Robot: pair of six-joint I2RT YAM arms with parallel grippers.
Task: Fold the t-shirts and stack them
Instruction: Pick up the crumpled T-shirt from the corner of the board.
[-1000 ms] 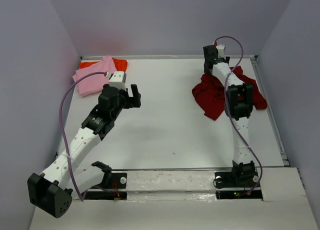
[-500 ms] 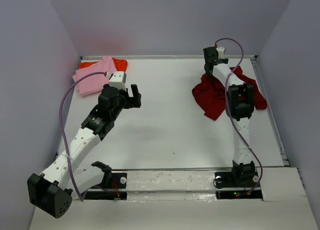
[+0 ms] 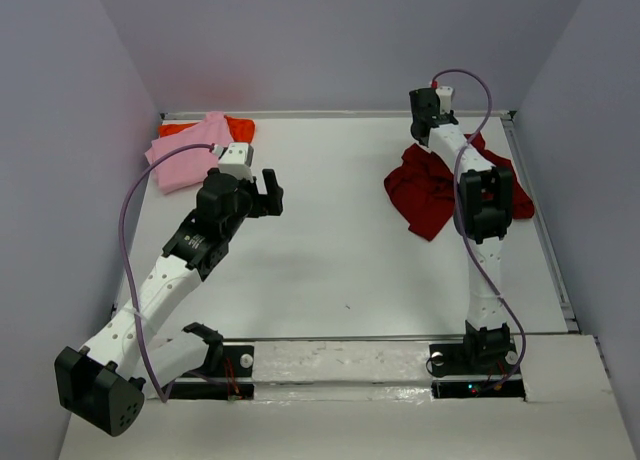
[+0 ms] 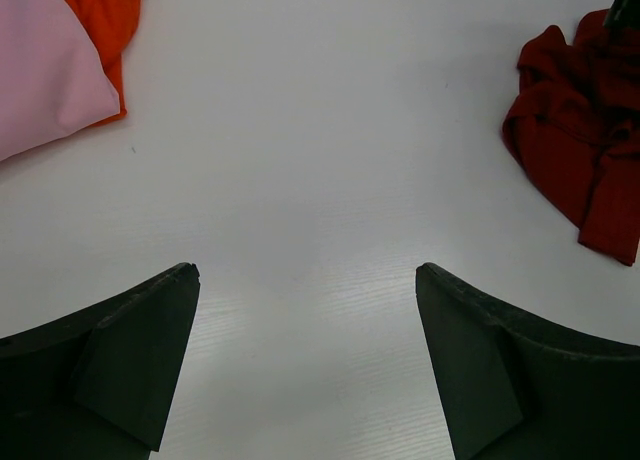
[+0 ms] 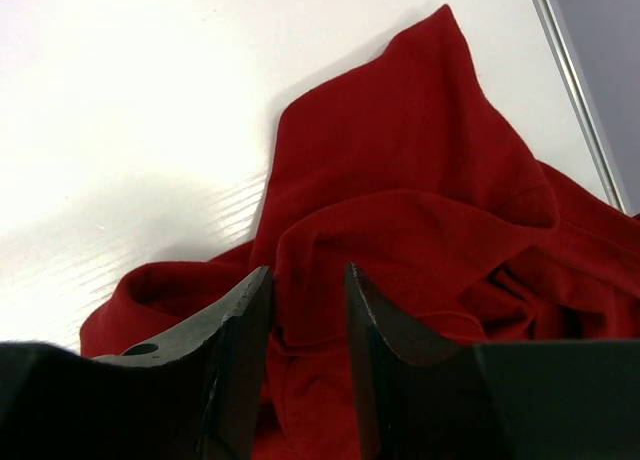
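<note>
The dark crimson t-shirt (image 3: pixel 425 195) lies crumpled at the back right; it also shows in the left wrist view (image 4: pixel 580 140) and fills the right wrist view (image 5: pixel 400 180). My right gripper (image 3: pixel 423 132) (image 5: pixel 305 270) is down on its far edge, its jaws close together with a fold of the cloth between them. The light pink t-shirt (image 3: pixel 190 152) (image 4: pixel 45 70) lies folded on the orange-red t-shirt (image 3: pixel 238 128) (image 4: pixel 105 10) at the back left corner. My left gripper (image 3: pixel 268 190) (image 4: pixel 305 270) hovers open and empty just right of that pile, over bare table.
A white table (image 3: pixel 330 250) with a metal rail (image 3: pixel 545 230) along its right side and back edge. Grey walls close in on three sides. The arm bases sit at the near edge.
My right wrist has shifted slightly up and toward the back right over the crimson shirt. The left arm has barely moved.
</note>
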